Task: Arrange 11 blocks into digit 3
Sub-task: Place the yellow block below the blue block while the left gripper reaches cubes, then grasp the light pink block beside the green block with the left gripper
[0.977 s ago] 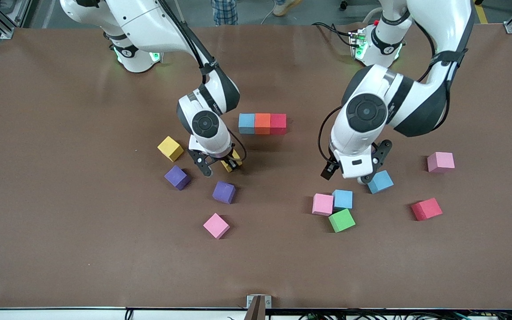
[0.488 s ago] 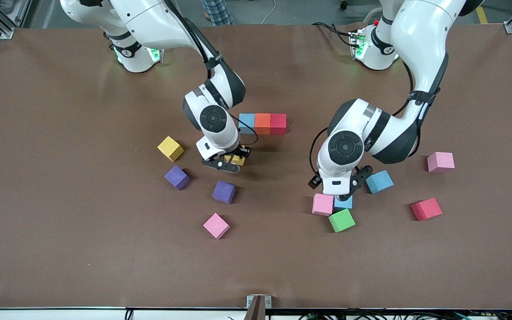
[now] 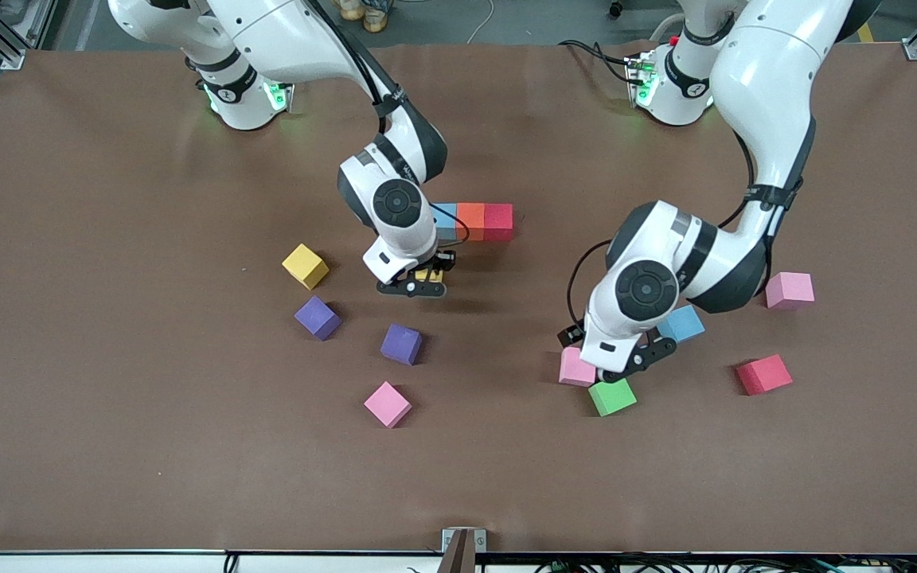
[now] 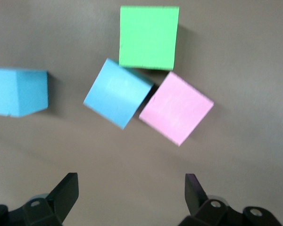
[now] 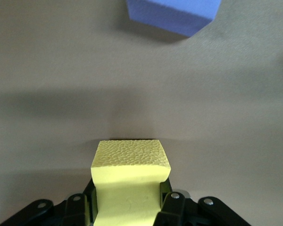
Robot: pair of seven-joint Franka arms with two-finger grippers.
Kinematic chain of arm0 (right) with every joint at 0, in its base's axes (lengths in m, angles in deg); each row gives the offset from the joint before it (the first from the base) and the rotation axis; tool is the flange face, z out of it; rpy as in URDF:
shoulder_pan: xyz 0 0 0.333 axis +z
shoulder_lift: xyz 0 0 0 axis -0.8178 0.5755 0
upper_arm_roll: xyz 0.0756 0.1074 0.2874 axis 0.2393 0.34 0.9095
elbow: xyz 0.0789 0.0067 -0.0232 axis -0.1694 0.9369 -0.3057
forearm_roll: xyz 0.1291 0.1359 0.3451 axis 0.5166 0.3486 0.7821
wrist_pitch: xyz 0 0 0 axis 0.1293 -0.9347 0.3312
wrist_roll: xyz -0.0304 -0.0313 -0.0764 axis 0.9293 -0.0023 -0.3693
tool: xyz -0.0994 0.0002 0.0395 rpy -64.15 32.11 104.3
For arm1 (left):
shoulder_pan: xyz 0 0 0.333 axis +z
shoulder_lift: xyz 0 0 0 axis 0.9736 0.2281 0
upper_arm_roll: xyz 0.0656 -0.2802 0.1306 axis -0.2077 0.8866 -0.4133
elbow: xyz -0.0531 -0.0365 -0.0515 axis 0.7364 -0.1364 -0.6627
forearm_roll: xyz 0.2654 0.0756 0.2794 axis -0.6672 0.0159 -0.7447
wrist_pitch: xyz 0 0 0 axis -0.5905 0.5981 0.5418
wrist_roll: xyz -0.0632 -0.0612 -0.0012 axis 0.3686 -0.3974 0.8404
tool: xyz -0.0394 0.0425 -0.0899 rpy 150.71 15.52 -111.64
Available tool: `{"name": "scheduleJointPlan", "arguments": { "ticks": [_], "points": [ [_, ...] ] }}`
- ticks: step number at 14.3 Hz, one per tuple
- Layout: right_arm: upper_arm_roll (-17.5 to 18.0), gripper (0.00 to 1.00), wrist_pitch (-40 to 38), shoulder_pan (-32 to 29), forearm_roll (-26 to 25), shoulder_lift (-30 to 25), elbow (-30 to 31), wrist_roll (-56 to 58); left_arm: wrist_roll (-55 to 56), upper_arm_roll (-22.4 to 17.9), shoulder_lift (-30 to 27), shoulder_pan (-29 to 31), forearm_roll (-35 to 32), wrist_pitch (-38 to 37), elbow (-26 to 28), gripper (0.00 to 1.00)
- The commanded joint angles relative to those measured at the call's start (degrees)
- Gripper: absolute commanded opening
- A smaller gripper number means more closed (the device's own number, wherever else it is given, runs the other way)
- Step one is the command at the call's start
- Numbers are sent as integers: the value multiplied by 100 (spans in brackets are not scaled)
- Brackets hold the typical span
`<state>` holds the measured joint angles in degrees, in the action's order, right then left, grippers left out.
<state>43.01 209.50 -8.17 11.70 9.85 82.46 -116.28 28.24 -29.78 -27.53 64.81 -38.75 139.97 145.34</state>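
— Near the middle of the table, what did the right pincer have?
— It was clenched on a yellow block, hanging just above the table, close to the row of three: blue, orange and red, all touching side by side. That row was all there was of the digit 3.
— And the left pincer?
— Its fingers were spread wide with nothing between them, low over a cluster toward the left arm's end: a blue block tucked between a pink one and a green one.
— What else lay loose?
— Another blue block sat just beside that cluster, with a pink and a red farther toward the left arm's end. Toward the right arm's end lay a second yellow block, two purple ones, and a pink one nearest the front camera.
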Motion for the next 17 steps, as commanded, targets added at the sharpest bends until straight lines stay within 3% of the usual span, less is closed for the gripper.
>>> {"name": "scheduleJointPlan", "arguments": {
  "ticks": [1, 4, 9, 17],
  "points": [
    [-43, 1, -74, 112, -525, -119, 79, -461, 550, 40, 193, 14, 45, 250, -216, 99],
    [-34, 1, -74, 252, -870, -110, 79, -875, 1666, 40, 351, 119, 80, 558, -278, 100],
    [-26, 1, -66, 410, -871, -110, 88, -1069, 3873, 40, 729, 163, 80, 1226, -349, 100],
    [-17, 1, -48, 481, -871, -93, 88, -990, 4816, 40, 1010, 128, 80, 1473, -357, 100]
  ]
}}
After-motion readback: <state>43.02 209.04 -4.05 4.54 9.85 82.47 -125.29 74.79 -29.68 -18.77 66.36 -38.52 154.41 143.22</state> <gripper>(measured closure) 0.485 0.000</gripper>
